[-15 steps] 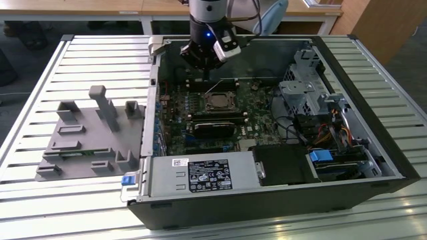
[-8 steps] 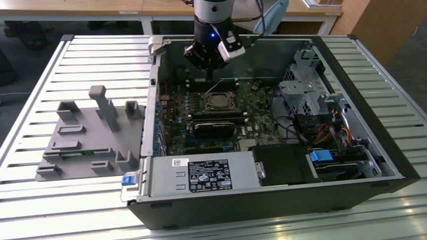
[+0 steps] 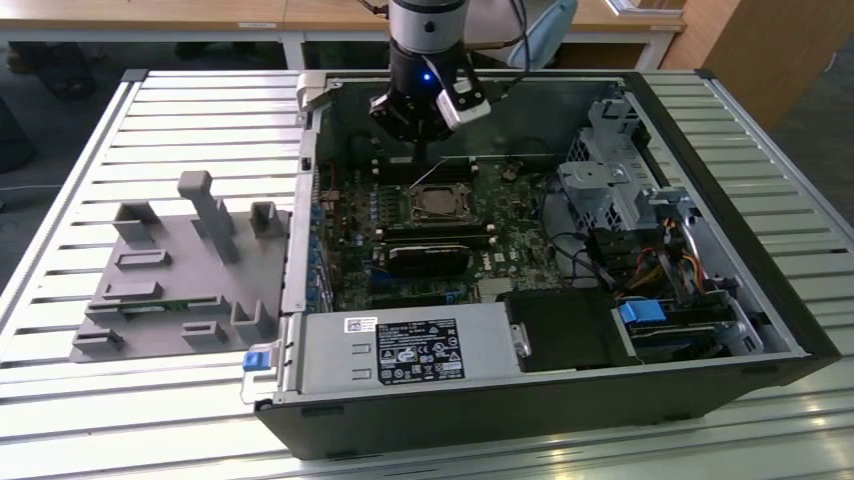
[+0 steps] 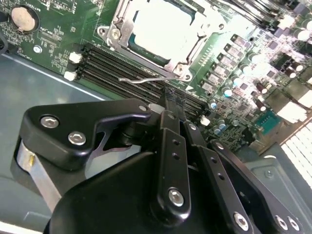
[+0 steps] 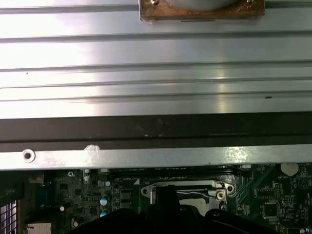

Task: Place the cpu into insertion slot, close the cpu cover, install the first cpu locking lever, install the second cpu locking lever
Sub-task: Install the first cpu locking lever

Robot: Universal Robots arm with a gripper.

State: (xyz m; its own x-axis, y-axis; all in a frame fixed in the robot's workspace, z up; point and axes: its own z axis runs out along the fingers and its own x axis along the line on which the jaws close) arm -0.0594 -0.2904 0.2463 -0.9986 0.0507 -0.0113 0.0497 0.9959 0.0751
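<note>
Cpu's in the slot, cover down around it!

In the second wrist view the cpu [image 4: 158, 24] sits flat in the slot [image 3: 414, 200], its pale silver top showing square through the cut-out of the cover [image 4: 122, 22]. The silver frame lies level on the chip's edges. One thin wire lever [image 4: 146, 79] stands raised from the frame's corner, slanting away over the memory slots, hooked end out; it is not latched. In the exterior view the slot sits mid-board.

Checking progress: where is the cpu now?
In the exterior view, the cpu sits in the insertion slot mid-motherboard, between the memory slots, close by the gripper.
</note>
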